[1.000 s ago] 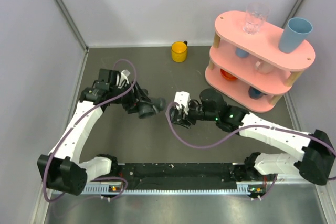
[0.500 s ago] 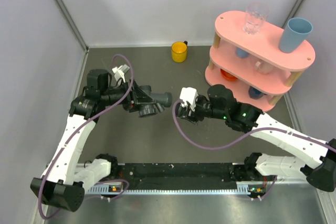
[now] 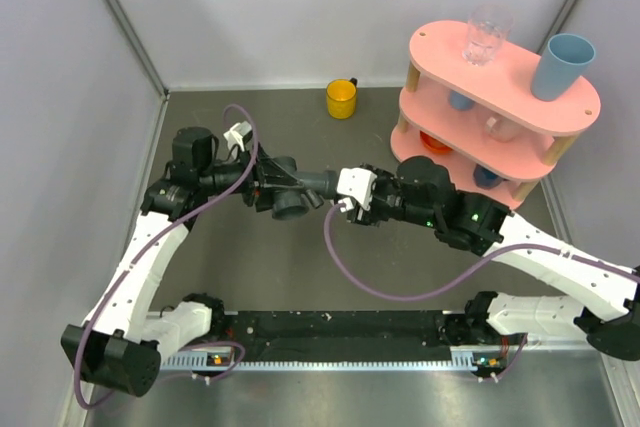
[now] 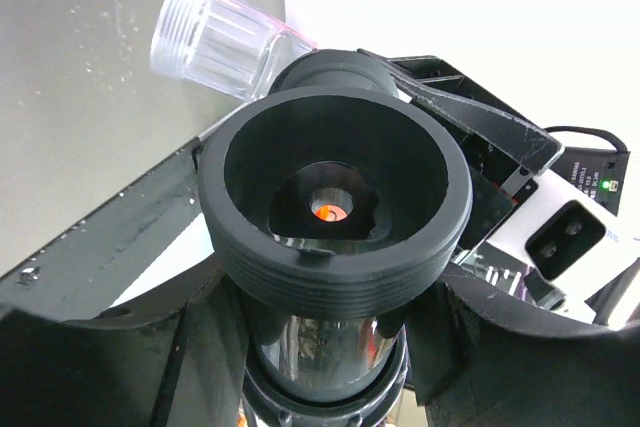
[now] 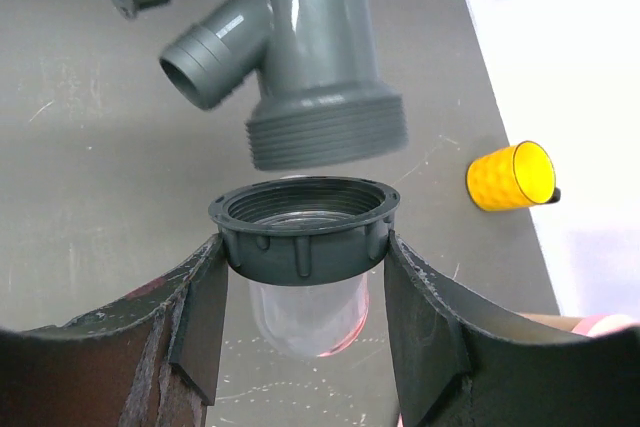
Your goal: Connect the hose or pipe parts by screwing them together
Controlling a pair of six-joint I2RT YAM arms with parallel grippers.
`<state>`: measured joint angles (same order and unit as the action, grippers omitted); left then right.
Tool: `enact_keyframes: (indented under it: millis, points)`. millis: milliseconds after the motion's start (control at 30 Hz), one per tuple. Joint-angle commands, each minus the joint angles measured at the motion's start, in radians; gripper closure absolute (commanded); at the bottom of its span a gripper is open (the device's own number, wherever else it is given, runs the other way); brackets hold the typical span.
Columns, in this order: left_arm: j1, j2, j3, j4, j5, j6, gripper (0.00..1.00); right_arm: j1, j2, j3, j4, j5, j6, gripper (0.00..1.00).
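Left jaws: clenched on the dark grey T-shaped fitting [image 4: 240, 197], one finger on each side of its body below the wide threaded mouth.
Right jaws: clenched on the grey collar of the clear tubular piece [image 5: 305, 237], a finger pressed against each side of the collar, with the clear rounded body beyond them.
Fitting: held off the table [image 3: 260, 267] between the two arms, lying roughly level in the top view. One threaded end points at the collar and a ribbed side branch angles off.
Joint: in the right wrist view the threaded end sits just in front of the collar's open mouth. A narrow gap shows between them, so the threads are not yet engaged.
Clear piece: its far end shows past the fitting in the left wrist view. It is mostly hidden in the top view.
Yellow cup [image 3: 341, 99]: on the table near the back wall, well apart from the arms.
Pink shelf [image 3: 440, 57]: at the back right, beside the right arm, carrying a glass and a blue cup on top.
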<state>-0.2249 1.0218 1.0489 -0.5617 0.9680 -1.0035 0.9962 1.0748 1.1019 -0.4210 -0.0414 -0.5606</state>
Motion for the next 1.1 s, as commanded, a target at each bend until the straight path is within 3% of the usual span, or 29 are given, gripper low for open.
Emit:
enact_keyframes:
  millis: [0,1067]
  points:
    - [-0.042,0.02,0.002,0.152,0.054,-0.127,1.0,0.036,-0.016,0.064,0.037,0.063,-0.07,0.83]
    - [-0.076,0.077,-0.009,0.121,0.064,-0.067,1.0,0.065,0.037,0.105,0.05,0.02,-0.088,0.85]
